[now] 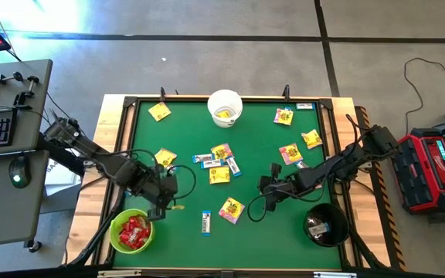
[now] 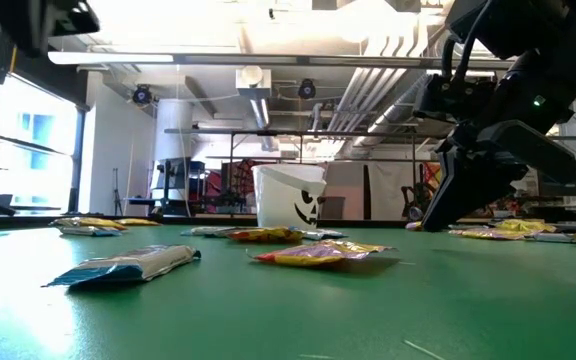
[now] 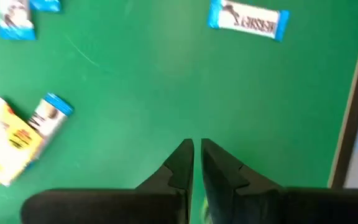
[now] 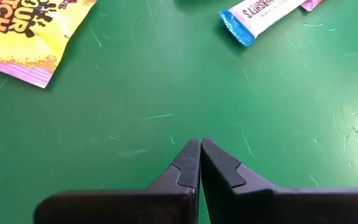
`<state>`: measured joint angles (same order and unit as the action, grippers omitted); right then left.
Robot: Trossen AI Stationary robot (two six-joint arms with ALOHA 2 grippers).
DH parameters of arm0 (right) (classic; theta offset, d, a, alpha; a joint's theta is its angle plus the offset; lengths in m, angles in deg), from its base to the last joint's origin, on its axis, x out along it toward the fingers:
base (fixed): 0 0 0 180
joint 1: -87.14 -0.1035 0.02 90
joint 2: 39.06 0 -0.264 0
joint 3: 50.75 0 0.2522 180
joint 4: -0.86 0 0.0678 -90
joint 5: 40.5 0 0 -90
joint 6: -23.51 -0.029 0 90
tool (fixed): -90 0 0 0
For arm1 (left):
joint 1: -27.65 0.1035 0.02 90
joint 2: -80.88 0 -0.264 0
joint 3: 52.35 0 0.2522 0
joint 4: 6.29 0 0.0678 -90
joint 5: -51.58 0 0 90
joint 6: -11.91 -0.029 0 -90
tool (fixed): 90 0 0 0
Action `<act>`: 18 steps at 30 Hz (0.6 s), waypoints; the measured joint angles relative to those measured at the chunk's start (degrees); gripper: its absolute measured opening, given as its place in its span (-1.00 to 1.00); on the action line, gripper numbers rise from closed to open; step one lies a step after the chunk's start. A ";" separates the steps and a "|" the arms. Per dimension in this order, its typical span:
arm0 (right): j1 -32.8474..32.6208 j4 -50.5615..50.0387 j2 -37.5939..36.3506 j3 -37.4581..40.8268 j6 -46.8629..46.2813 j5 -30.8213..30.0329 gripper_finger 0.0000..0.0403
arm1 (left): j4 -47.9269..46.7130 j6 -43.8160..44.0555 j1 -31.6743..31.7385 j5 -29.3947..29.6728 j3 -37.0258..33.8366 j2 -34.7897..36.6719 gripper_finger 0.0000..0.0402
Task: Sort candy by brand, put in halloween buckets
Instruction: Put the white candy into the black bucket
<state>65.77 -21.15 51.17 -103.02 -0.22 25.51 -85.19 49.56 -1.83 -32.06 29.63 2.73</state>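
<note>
Starting at the left of the white bucket (image 1: 225,107), the lime green bucket (image 1: 131,231) is seen near the table (image 1: 269,232) front edge, filled with red packets (image 1: 134,230). The left hand (image 1: 168,202) is held just beside it, fingers nearly pressed together, with nothing visibly pinched. Yellow packets (image 1: 220,151) and white-and-blue bars (image 1: 205,222) are scattered in front of the white bucket. Farther right, the right hand (image 1: 267,185) is pressed together, empty, over bare green; the black bucket (image 1: 326,224) sits beyond. A grasp could be missed if either hand is lowered with its fingers together, and a thin wrapper could be pushed aside.
</note>
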 joint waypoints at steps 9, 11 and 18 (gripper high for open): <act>-0.02 0.68 0.00 0.00 -0.84 -2.09 -0.99 | 11.04 -10.95 4.72 6.26 0.00 0.00 -0.90; 0.00 1.08 0.00 0.00 -0.80 -2.58 -0.99 | 14.11 -14.19 5.58 6.42 0.00 0.00 -0.90; 0.00 2.79 0.00 0.00 -0.24 -2.74 -0.99 | 22.54 -22.25 8.14 7.15 0.00 -0.11 -0.90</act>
<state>65.77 -18.36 51.17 -103.02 -0.46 22.77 -62.65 27.30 6.31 -24.92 29.63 2.62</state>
